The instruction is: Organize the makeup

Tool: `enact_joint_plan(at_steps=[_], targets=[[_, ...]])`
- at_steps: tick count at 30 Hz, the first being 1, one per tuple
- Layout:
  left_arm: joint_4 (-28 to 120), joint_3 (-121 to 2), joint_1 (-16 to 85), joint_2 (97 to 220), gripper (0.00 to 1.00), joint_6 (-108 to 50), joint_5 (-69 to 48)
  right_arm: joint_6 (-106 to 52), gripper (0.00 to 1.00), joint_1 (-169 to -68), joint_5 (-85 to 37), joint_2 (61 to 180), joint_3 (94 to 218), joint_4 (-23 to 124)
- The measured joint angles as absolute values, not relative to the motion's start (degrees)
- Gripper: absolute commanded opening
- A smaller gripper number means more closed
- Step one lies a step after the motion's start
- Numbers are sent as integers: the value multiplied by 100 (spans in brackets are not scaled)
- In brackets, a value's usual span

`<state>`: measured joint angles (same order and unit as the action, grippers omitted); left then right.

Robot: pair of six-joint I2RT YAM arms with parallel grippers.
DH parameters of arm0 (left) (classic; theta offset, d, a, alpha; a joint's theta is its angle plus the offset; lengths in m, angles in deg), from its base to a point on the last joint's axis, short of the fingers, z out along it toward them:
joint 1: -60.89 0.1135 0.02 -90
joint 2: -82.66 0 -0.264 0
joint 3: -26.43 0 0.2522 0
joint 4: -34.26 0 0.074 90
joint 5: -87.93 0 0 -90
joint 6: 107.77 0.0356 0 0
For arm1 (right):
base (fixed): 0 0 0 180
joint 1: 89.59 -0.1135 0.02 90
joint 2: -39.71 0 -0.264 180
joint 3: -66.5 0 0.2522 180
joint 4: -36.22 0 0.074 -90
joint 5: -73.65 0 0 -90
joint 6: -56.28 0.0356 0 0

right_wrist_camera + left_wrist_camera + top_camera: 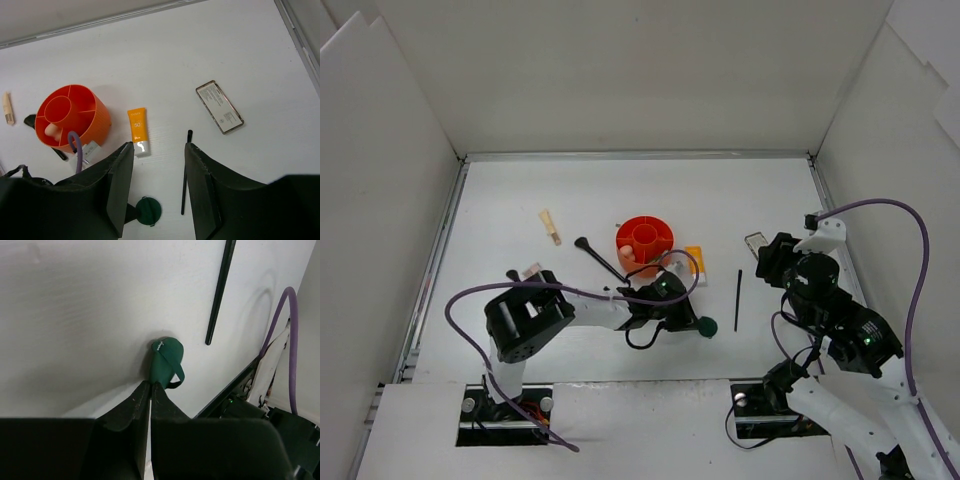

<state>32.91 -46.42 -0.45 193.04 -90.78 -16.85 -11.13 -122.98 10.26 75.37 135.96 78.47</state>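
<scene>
Overhead view of a white desk (520, 190) walled in by white panels, with two robot arms mounted at its near edge; the left arm reaches right across the near middle of the desk; its left fingers (131, 412) are pressed fully together, pinching the near-left edge of the dark green round compact (166, 362), which rests on the desk to the near right of the holder.

The red-orange round holder (644, 243) stands at the centre of the desk, divided into compartments; one compartment holds a small pale pink item, too small to identify; the orange tube (138, 131) lies flat just to the right of the holder, not touching it; a thin black brush (737, 299) lies to the right of the compact, pointing from near to far, apart from it; a second black brush (602, 261) lies slanted at the holder's left side, its rounded head on the far left end; the beige stick (550, 226) lies well to the left of the holder, on the far side.

The right arm hangs above the right side of the desk; its right fingers (117, 185) stand partly apart with nothing between them; the brown-edged palette (220, 107) lies flat on the desk on the right, beyond the fingertips.
</scene>
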Motion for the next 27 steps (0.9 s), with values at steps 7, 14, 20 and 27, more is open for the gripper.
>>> enact_joint_plan(at_steps=[7,14,20,27], targets=[[4064,-4146,97,17715,0,-8650,-1010,-1104,42,-12298,1031,7541,13596,7849],[5498,-4135,231,15379,0,-8488,640,-1085,42,-12293,1026,7718,13596,7849],[6674,-4306,782,14758,0,-8654,1333,-1071,41,-12289,1024,7873,13596,7849],[7636,-4708,1547,15042,0,-8727,1469,-1043,41,-12289,1024,7919,13596,7849]])
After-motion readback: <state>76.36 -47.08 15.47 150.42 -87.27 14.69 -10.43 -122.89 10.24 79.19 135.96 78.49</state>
